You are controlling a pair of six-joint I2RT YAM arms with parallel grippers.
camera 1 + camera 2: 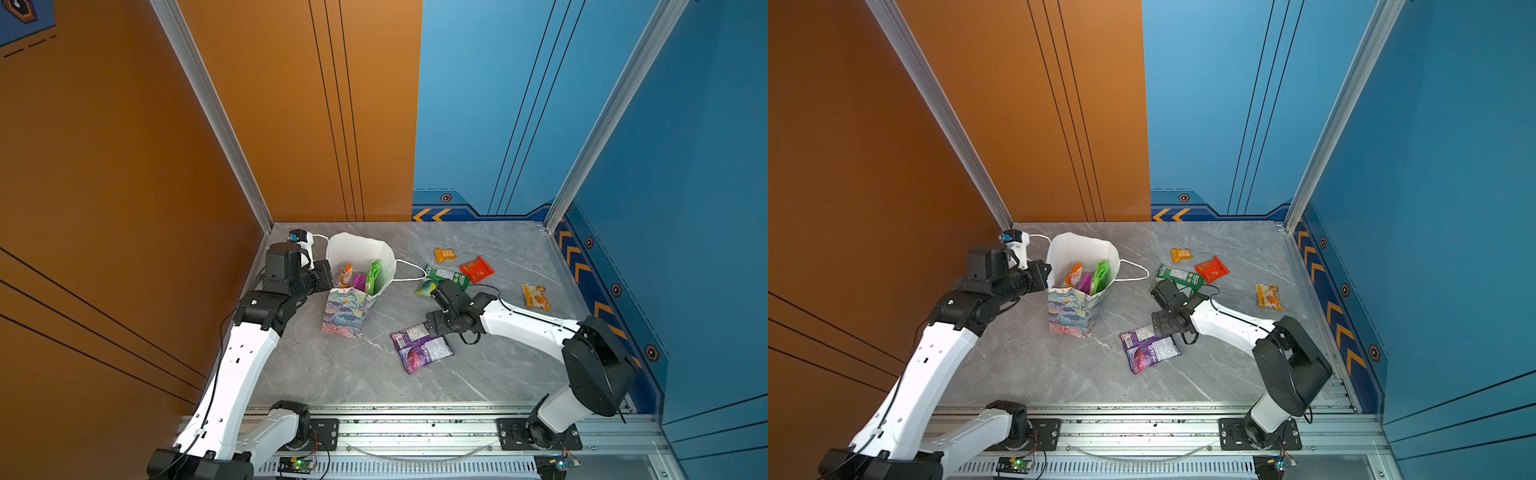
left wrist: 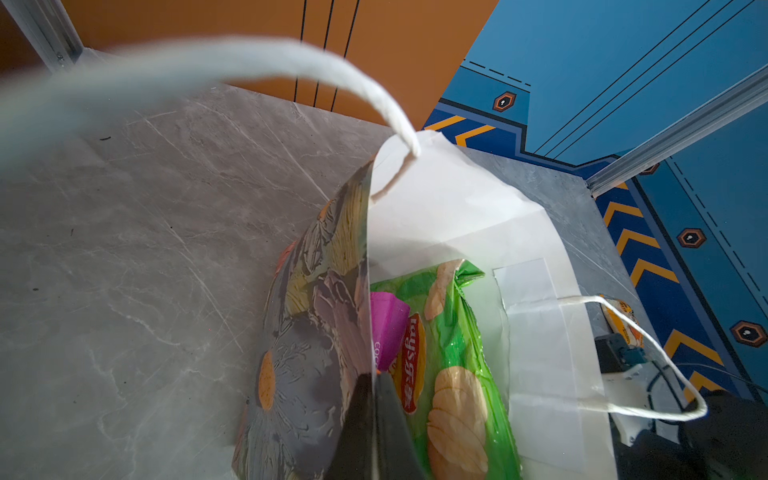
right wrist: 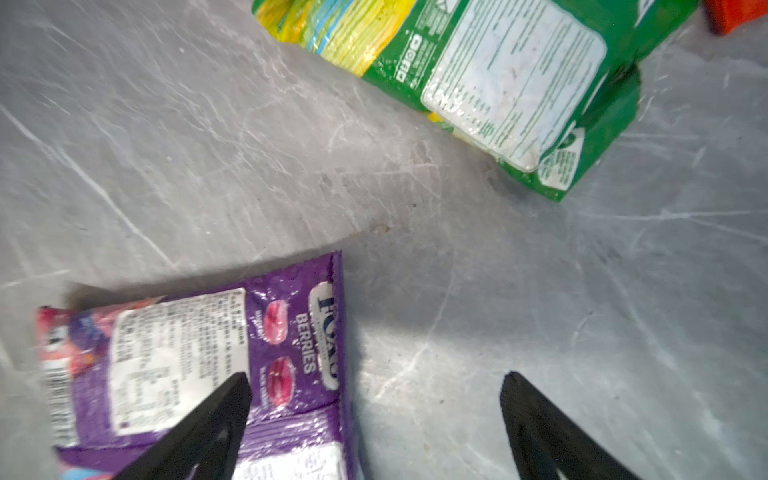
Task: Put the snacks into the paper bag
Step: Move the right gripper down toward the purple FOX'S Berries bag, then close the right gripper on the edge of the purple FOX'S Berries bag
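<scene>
The left pincer (image 2: 375,376) was clamped shut on the rim of the paper bag (image 1: 347,311), one finger on the floral outside and the other against the white lining, on the side facing the table's left edge. The bag stood upright with its mouth open near the far left corner of the grey marble table (image 1: 332,374). Three snacks showed inside it: an orange packet (image 1: 345,274), a magenta packet (image 1: 358,281) and a light green crisp packet (image 1: 373,276). The right pincer (image 3: 376,380) hung over the middle of the table with its jaws spread wide and nothing between them. One finger (image 3: 224,407) was over a corner of the purple packet (image 1: 420,347), which lay flat toward the near edge; whether they touched could not be told. A dark green packet (image 1: 446,275) lay just beyond the pincer. Farther back were a red packet (image 1: 477,269) and a small orange packet (image 1: 444,254), and a yellow packet (image 1: 536,296) lay close to the right edge.
</scene>
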